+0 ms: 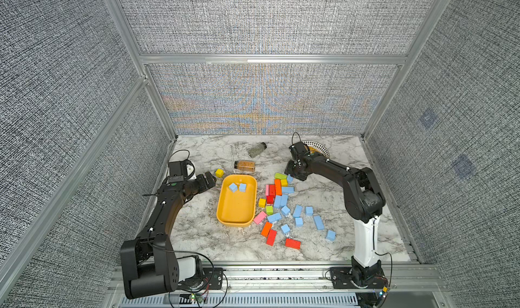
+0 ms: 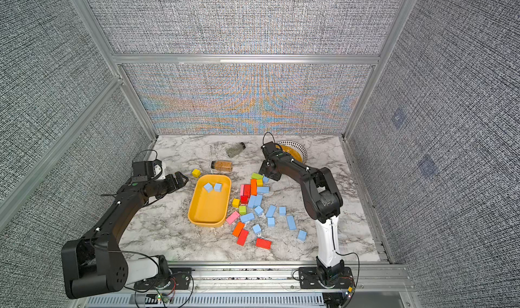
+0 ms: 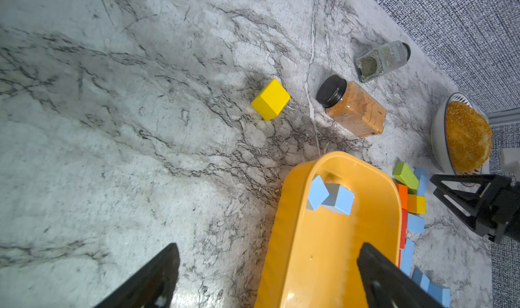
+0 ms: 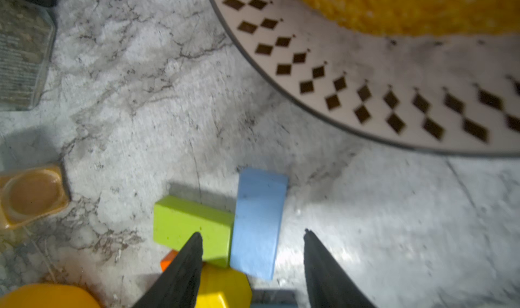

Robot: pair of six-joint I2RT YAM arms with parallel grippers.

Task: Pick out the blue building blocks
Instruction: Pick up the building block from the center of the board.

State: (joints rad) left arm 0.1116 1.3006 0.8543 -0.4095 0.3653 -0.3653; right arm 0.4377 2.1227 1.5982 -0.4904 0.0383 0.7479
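Nearby, matte pale-blue blocks (image 1: 318, 222) — left gripper (image 3: 268, 247) wide, right gripper (image 4: 252, 232) half-open, both empty.

Two light-blue blocks (image 1: 232, 187) sit in the yellow tray (image 1: 236, 211), others scattered beside.

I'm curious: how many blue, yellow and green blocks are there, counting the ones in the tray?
blue blocks: 14 (2 in the tray)
yellow blocks: 3
green blocks: 2
Total: 19
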